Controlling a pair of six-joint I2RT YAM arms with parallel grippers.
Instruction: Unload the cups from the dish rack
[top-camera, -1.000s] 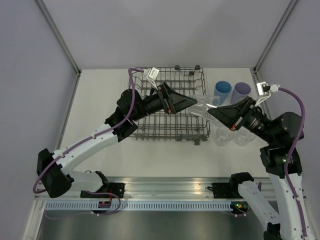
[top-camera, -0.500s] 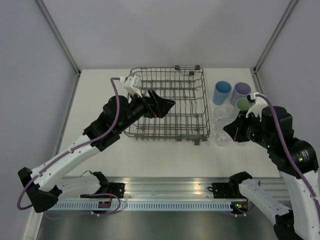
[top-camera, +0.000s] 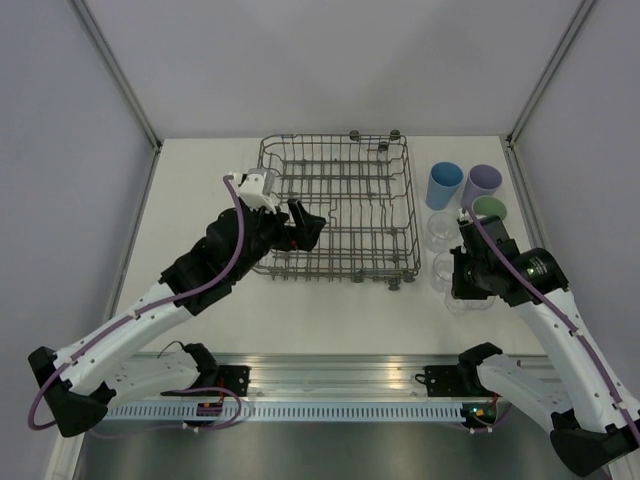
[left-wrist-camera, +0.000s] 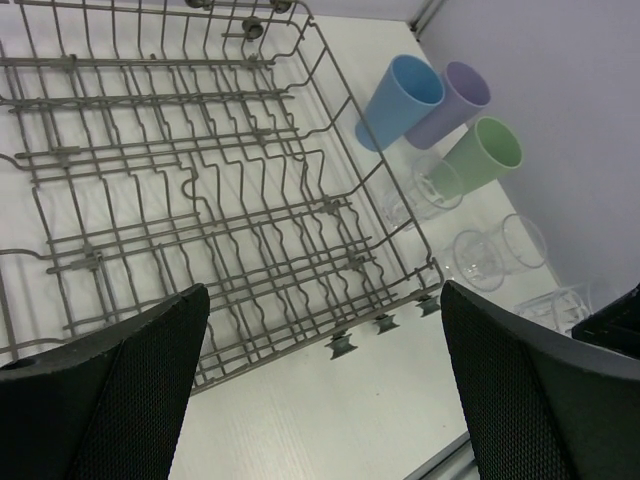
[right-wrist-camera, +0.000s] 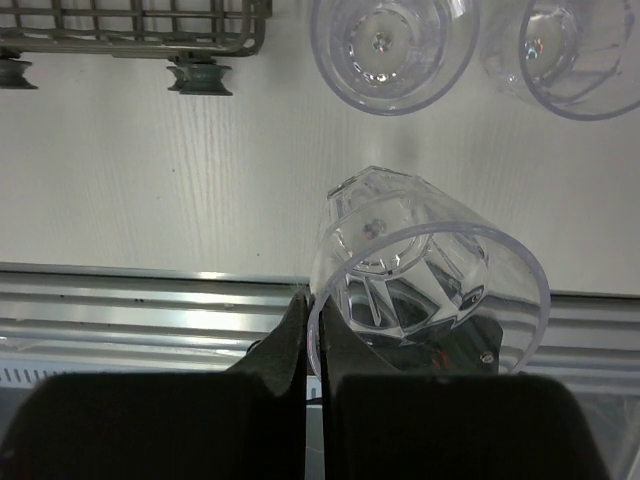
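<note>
The grey wire dish rack (top-camera: 335, 200) stands mid-table and holds no cups; it also fills the left wrist view (left-wrist-camera: 180, 190). Blue (top-camera: 445, 184), lavender (top-camera: 484, 181) and light green (top-camera: 489, 208) cups stand to its right, with clear cups (top-camera: 437, 230) in front of them. My left gripper (top-camera: 305, 226) is open and empty over the rack's near left part, and its fingers (left-wrist-camera: 100, 400) are spread wide. My right gripper (top-camera: 468, 285) is shut on the rim of a clear cup (right-wrist-camera: 430, 270), held low and just in front of two other clear cups (right-wrist-camera: 395, 45).
The rack's small wheels (right-wrist-camera: 200, 75) stand near the right gripper. A metal rail (top-camera: 330, 375) runs along the table's near edge. Grey walls close in the back and the sides.
My left arm has pulled back from the rack's right side toward its near left. My right arm has carried the clear cup from the rack's right edge down to the other clear cups.
</note>
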